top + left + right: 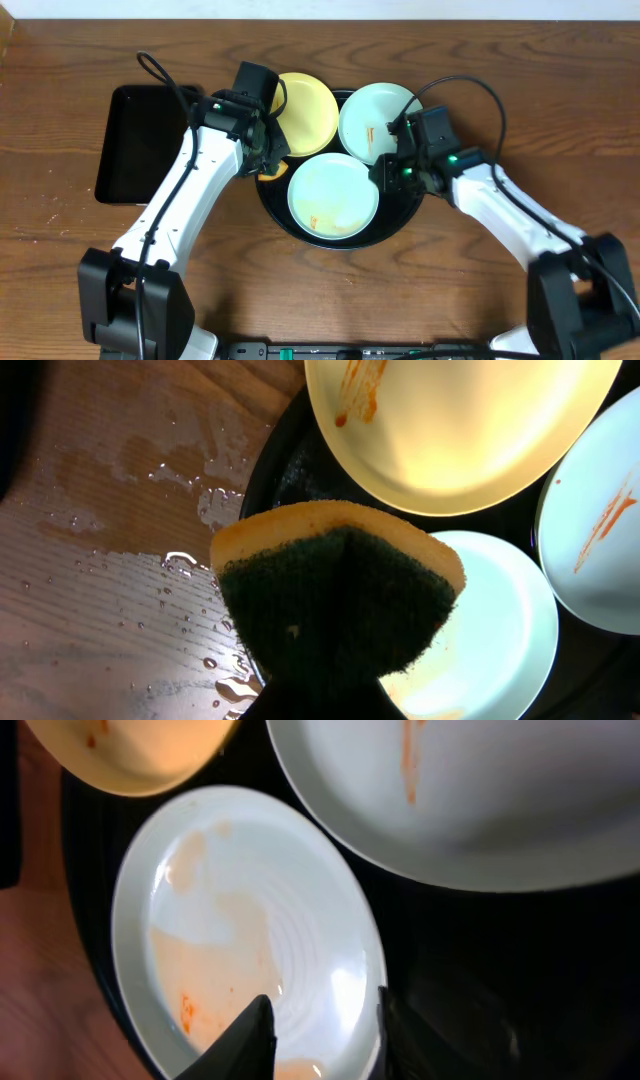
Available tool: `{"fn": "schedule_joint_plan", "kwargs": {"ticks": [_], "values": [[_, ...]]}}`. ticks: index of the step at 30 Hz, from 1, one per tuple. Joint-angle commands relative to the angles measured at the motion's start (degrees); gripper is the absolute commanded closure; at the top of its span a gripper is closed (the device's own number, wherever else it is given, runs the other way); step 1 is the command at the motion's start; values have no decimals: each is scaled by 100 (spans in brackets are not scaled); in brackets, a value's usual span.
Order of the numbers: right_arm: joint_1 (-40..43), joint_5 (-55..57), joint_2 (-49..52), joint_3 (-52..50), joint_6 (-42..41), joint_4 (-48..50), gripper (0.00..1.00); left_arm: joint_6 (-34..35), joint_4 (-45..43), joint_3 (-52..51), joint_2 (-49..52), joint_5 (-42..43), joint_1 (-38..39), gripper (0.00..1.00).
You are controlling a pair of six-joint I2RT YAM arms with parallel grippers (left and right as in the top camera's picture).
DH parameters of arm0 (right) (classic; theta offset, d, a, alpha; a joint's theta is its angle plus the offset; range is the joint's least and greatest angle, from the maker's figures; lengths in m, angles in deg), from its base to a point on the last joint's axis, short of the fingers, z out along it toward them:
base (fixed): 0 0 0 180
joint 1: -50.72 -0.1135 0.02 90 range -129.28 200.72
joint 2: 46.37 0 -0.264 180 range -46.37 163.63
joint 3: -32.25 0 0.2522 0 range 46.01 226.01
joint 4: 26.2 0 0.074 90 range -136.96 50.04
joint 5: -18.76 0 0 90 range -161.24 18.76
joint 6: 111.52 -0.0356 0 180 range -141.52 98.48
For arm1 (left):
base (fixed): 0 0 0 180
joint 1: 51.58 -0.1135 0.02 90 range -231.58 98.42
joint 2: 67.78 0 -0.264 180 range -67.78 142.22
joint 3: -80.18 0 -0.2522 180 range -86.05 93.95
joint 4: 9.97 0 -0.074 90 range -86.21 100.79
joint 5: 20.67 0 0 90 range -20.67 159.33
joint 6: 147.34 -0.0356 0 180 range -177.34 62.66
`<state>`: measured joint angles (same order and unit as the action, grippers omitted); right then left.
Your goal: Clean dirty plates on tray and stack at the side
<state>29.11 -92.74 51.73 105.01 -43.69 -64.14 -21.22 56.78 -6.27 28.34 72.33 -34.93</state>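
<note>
round tray (pixel 274 202): glossy black with a raised rim, at mid-bench. We count all three plates on it.
yellow plate (pixel 305 108): at the back left of the tray. Its back edge sticks out past the tray rim. We see an orange smear (pixel 358 385) near one edge.
back mint plate (pixel 372 118): at the back right of the tray, just beside the yellow plate. A thin orange streak (pixel 605 520) runs across it.
front mint plate (pixel 333 193): at the front centre of the tray, close under the other two. We cannot tell whether the rims touch. It has a pale orange film and a few orange specks (pixel 185 1010).
left jaws: hidden behind the sponge in the left wrist view. We read them as closed tight on the sponge, which is pinched into a fold.
sponge (pixel 340 600): yellow foam, with the dark green scouring side facing the wrist camera. It is held over the tray's left edge, between the yellow plate and the front mint plate. We cannot tell whether it touches anything.
right jaws: partly open, with a clear gap between the fingers (pixel 255 1040). They sit at the right rim of the front mint plate. One finger is over the plate's inside and the other is over bare tray. We see nothing clamped.
bench (pixel 560 80): brown wood. There is a wet patch and droplets (pixel 170 470) just left of the round tray.
rectangular tray (pixel 140 145): black, at the left of the bench, apart from the round tray.
</note>
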Motion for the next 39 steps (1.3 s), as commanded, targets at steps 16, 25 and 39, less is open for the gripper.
{"fn": "schedule_joint_plan", "kwargs": {"ticks": [16, 25, 39], "values": [[9, -516, 1075, 273, -140, 271, 75, -52, 33, 37, 11, -70, -35, 93], [24, -782, 1060, 273, -59, 214, 99, -52, 35, 37, 11, -70, -35, 92], [238, 151, -787, 286, 435, -457, 99, -52, 33, 37, 11, -70, -35, 92]]}}
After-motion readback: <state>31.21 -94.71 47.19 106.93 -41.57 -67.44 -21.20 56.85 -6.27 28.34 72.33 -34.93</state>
